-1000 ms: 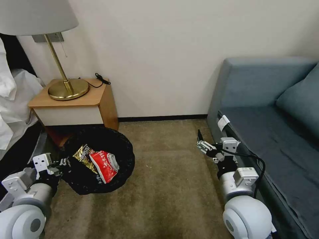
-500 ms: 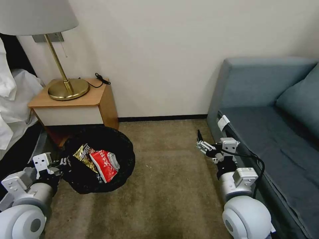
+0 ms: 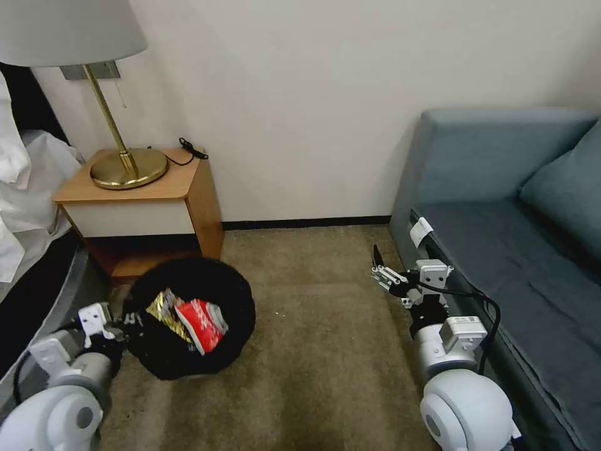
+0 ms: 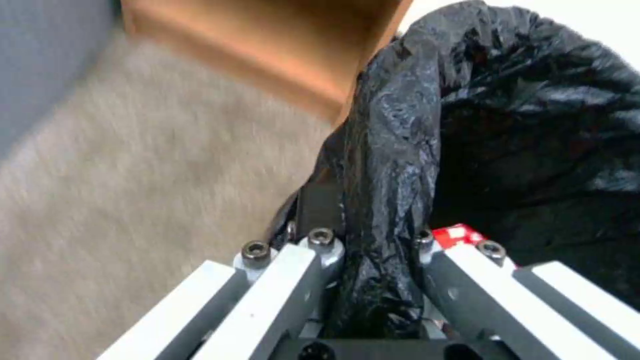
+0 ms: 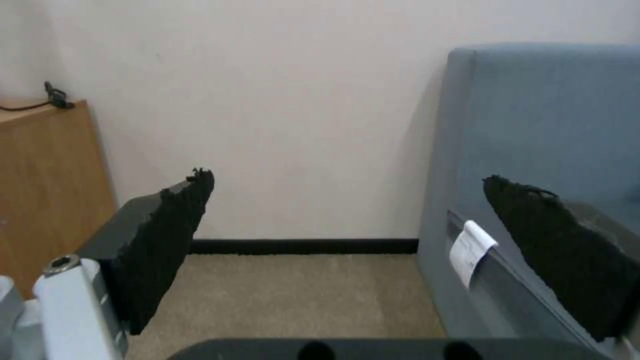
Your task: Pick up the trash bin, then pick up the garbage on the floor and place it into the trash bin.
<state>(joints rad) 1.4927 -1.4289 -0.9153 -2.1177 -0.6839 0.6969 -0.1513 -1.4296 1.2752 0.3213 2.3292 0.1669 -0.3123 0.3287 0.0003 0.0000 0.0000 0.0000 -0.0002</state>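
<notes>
Looking down from the head: trash bin now being lowered in front of the nightstand, tilted mouth-up toward the camera, snack wrapper and red packet inside; likely carrying on. Left wrist: left gripper, fingers clamped on the bin's bagged rim. Right wrist: right gripper, fingers apart, idle beside the sofa.

Brass lamp on nightstand; blue sofa.
</notes>
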